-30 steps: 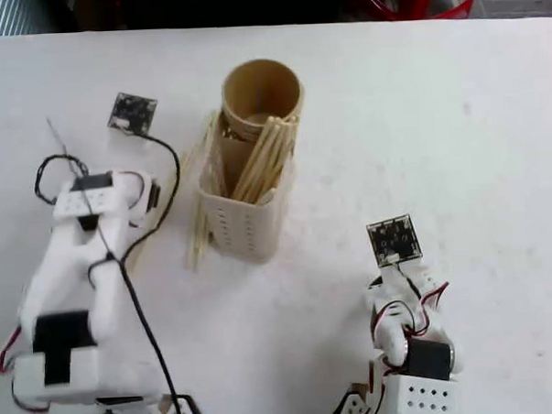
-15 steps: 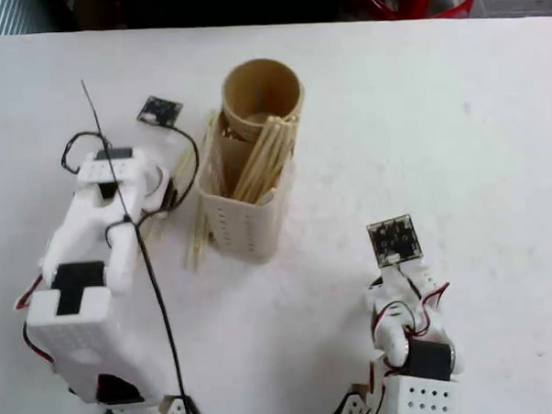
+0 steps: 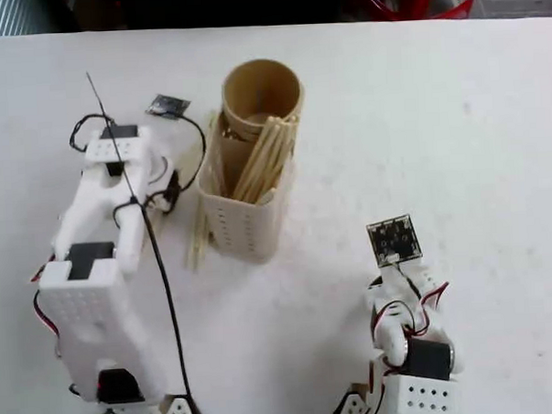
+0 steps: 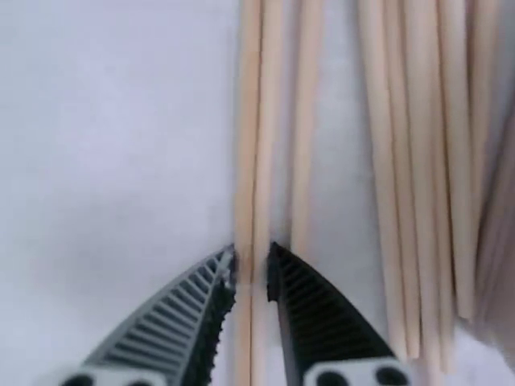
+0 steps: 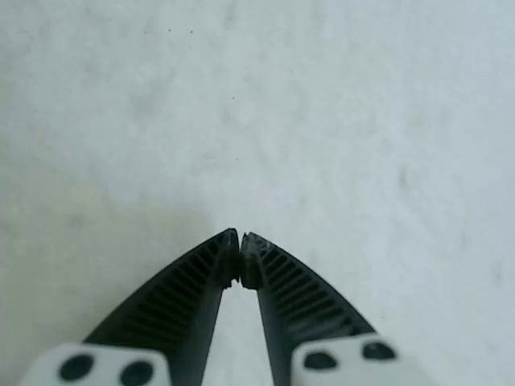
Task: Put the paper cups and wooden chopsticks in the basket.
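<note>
Wooden chopsticks (image 4: 263, 121), slim pale rods, lie pinched in the ribbed left gripper (image 4: 251, 265); the right gripper (image 5: 241, 261) is pressed together.

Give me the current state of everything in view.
left gripper: shut on one of the loose chopsticks
right gripper: shut, empty, above the table
loose chopsticks: lying on table beside basket
basket: upright, partly filled
paper cup: in basket, mouth up
basket chopsticks: leaning inside basket

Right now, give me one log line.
left end effector: shut on loose chopsticks | right end effector: shut, empty | basket: holds paper cup
</note>
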Controlling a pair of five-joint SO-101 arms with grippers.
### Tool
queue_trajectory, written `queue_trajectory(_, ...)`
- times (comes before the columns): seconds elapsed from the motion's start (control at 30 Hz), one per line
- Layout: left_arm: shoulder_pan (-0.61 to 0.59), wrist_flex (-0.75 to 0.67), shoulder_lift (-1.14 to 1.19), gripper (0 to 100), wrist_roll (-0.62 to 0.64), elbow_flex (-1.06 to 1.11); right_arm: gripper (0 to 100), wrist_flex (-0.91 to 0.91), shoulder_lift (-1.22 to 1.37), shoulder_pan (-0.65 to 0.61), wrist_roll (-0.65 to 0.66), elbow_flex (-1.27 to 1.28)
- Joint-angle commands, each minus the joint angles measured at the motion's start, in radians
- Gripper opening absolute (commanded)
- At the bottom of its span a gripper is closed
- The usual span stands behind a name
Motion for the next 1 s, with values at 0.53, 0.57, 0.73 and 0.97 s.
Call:
queue_trajectory(0.53, -0.056, -0.074, -0.443, 2, 0.069, 0.219, 1.8, -0.012, -0.002, -0.002, -0.002, 0.009)
queue_trajectory(0.57, -0.047, -0.094, -0.526, 2, 0.089, 0.262, 1.8, -0.012, -0.002, -0.002, -0.002, 0.009)
queue_trajectory(0.73, 0.027, -0.118, -0.984, 3, 0.106, 0.422, 1.8, -0.012, -0.002, -0.002, -0.002, 0.009)
queue_trajectory(0.97, 0.200, -0.120, -1.501, 2, 0.106, 0.399, 1.8, -0.012, -0.002, -0.002, -0.002, 0.009)
